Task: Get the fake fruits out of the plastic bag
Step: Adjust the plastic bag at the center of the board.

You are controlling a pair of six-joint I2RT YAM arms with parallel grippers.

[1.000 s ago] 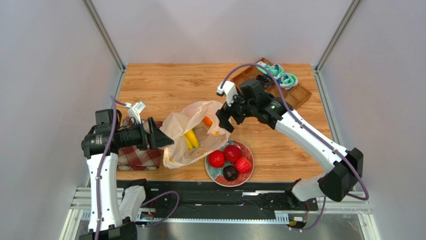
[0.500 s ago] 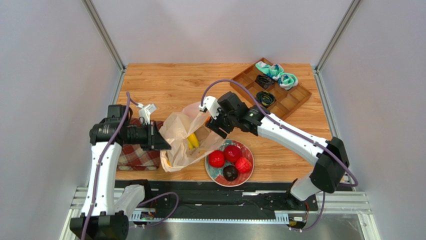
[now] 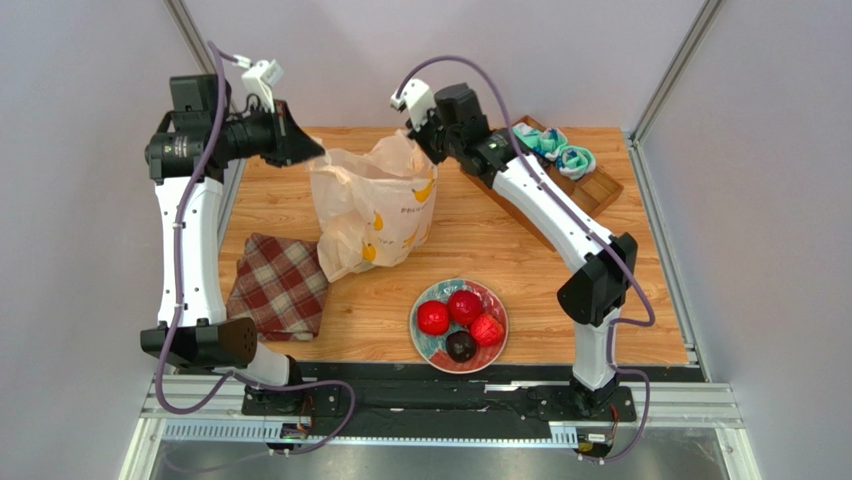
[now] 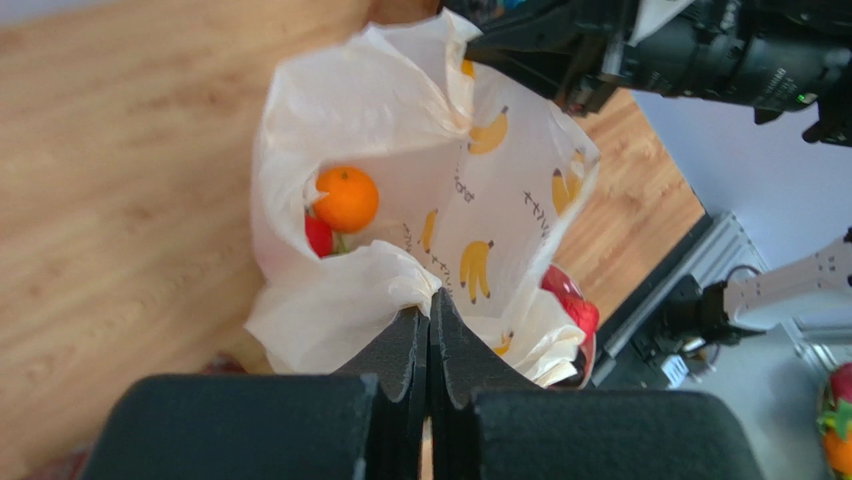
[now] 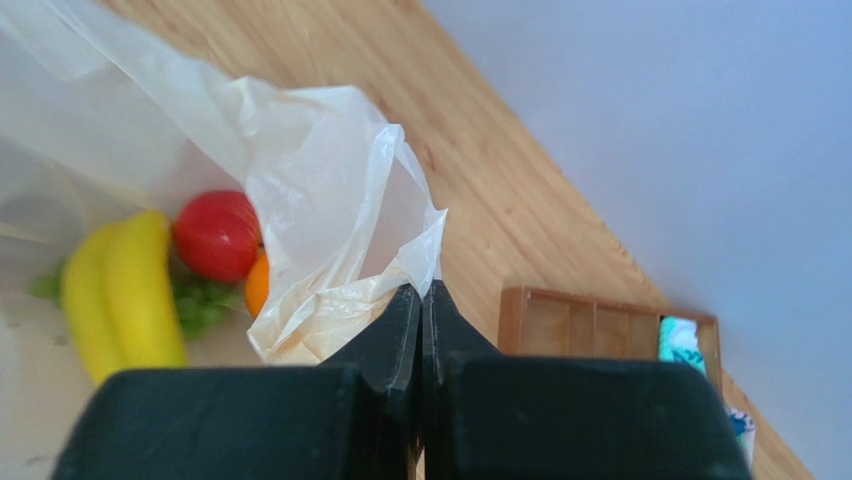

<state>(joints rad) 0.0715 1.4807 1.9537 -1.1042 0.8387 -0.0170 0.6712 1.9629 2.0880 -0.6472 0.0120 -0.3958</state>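
Observation:
The plastic bag (image 3: 372, 205) hangs stretched between my two grippers above the table's far half. My left gripper (image 3: 318, 153) is shut on its left rim (image 4: 400, 290). My right gripper (image 3: 412, 135) is shut on the opposite rim (image 5: 400, 250). Inside the bag lie yellow bananas (image 5: 120, 290), a red fruit (image 5: 217, 235), an orange (image 4: 346, 198) and green grapes (image 5: 205, 300). Two red round fruits (image 3: 450, 310), a strawberry (image 3: 487, 330) and a dark round one (image 3: 460, 346) sit on the painted plate (image 3: 428, 347).
A red plaid cloth (image 3: 280, 285) lies flat near the left front. A wooden compartment tray (image 3: 590, 190) with teal and black items stands at the back right, close beside the right arm. Metal frame posts rise at both back corners.
Both grippers closed on the bag's rims and lifted it up and toward the far side. The bag now hangs open between them, and the plaid cloth lies uncovered.

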